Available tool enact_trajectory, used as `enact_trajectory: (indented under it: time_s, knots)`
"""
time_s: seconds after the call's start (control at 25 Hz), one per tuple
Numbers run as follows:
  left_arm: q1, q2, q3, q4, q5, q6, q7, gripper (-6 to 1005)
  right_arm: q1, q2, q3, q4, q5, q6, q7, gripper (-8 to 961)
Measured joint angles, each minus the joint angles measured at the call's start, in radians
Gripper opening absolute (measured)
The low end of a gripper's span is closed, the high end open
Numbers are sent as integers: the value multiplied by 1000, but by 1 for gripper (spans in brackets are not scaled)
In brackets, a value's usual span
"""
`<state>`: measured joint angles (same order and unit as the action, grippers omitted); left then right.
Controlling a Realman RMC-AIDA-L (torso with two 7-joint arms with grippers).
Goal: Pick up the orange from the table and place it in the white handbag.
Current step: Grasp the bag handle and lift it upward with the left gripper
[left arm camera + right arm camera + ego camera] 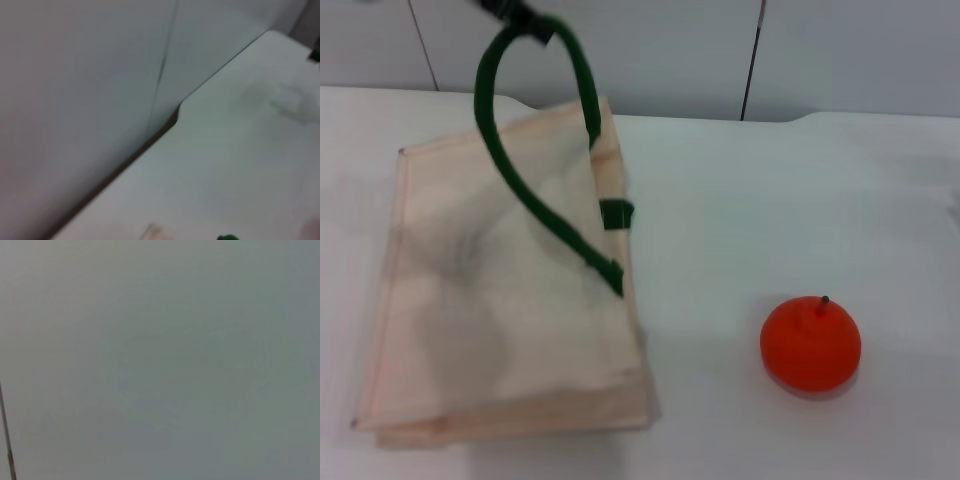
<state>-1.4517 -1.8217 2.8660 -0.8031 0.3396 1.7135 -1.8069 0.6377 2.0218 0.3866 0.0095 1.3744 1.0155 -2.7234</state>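
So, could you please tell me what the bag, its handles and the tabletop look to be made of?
The white handbag looks like matte cream cloth, soft and creased. Its green handle seems thick woven webbing. The table appears smooth, hard and white, perhaps laminate.

So the surface is a plain white, smooth tabletop (pixel 770 190), running back to a pale panelled wall. Two things sit right on it. On the robot's left there's a flat, cream-beige rectangular cloth tote bag (pixel 490 330) with thick dark green loop handles, one handle pulled up off the cloth. Off to the right, well apart from the bag, is a glossy, round orange-red fruit (pixel 810 343), dark stem nub up.
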Motion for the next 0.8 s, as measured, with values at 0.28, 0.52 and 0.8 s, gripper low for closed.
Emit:
enact_trajectory:
  time_s: [0.28, 0.52, 0.8]
  knots:
    - [-128, 19, 2, -22, 43, 104, 82, 129, -1, -2, -2, -19, 0, -36, 73, 888]
    - [-187, 21, 3, -77, 60, 190, 142, 130, 1, -5, -10, -52, -7, -50, 153, 889]
    - [-182, -4, 2, -156, 120, 216, 156, 131, 0, -15, -50, -76, -48, -41, 275, 889]
